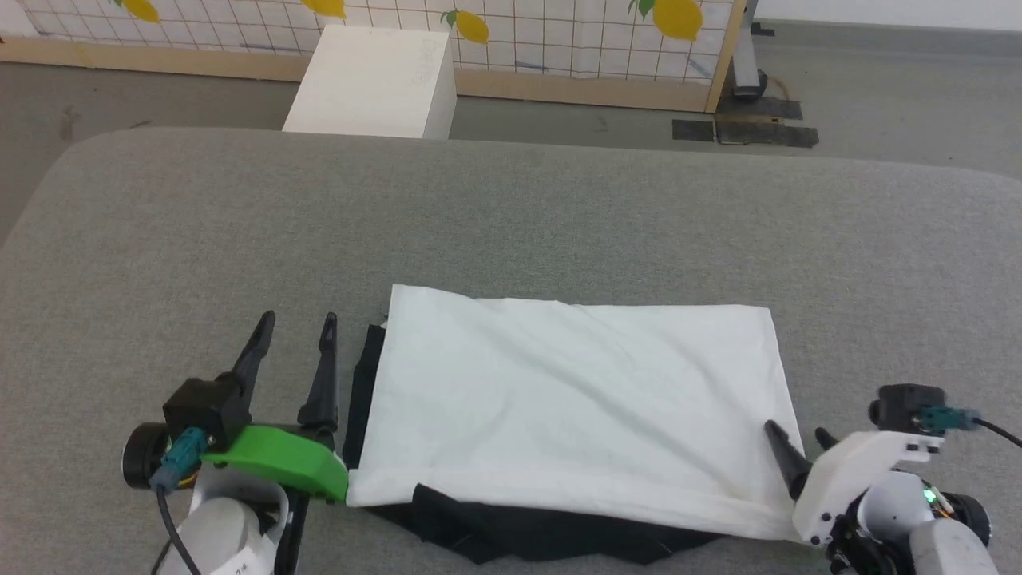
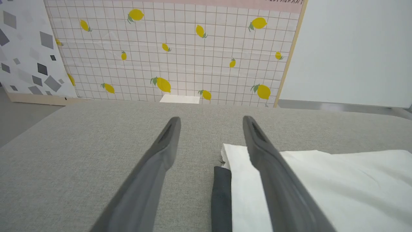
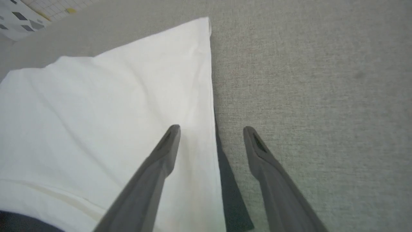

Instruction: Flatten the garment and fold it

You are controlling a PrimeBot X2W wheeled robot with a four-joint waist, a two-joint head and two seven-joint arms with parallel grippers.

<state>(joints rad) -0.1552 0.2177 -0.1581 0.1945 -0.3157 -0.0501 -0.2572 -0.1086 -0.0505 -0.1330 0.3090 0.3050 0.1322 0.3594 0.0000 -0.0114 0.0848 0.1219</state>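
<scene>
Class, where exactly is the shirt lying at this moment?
In the head view the shirt lies on the grey surface, toward its near edge, between the left gripper at its left side and the right gripper at its near right corner.

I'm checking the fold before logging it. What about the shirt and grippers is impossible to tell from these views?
- Head view: how the black fabric lies under the garment; its white top layer covers most of it.
- Right wrist view: how far above the cloth the right gripper's finger is; the exact height is unclear.
- Left wrist view: the garment's right part, cut off by the picture's edge.
</scene>
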